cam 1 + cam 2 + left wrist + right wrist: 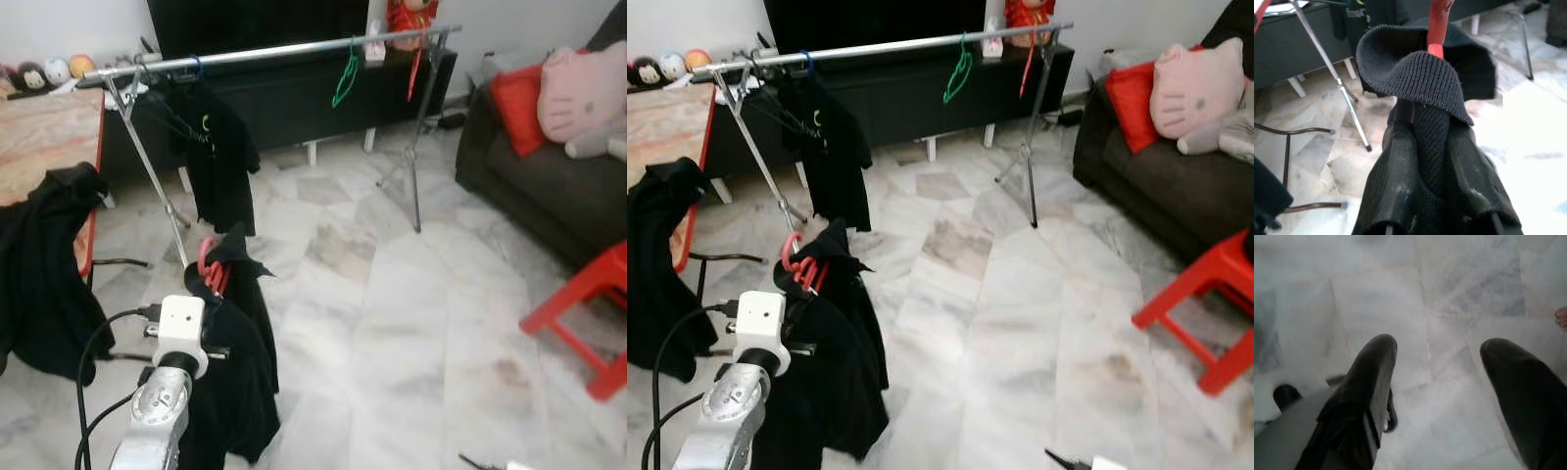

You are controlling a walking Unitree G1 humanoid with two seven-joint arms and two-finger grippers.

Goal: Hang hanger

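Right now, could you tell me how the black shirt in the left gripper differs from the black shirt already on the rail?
The held shirt sits on a red hanger, low above the floor, far short of the rail; the left gripper has its jaws closed on it. The hung shirt dangles from the rail near its left end, and no gripper touches it. It shows a small pale mark; the held shirt looks plain. Both are black.

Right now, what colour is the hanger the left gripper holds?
Red hanger, carrying a black garment; clearest in the left eye view.
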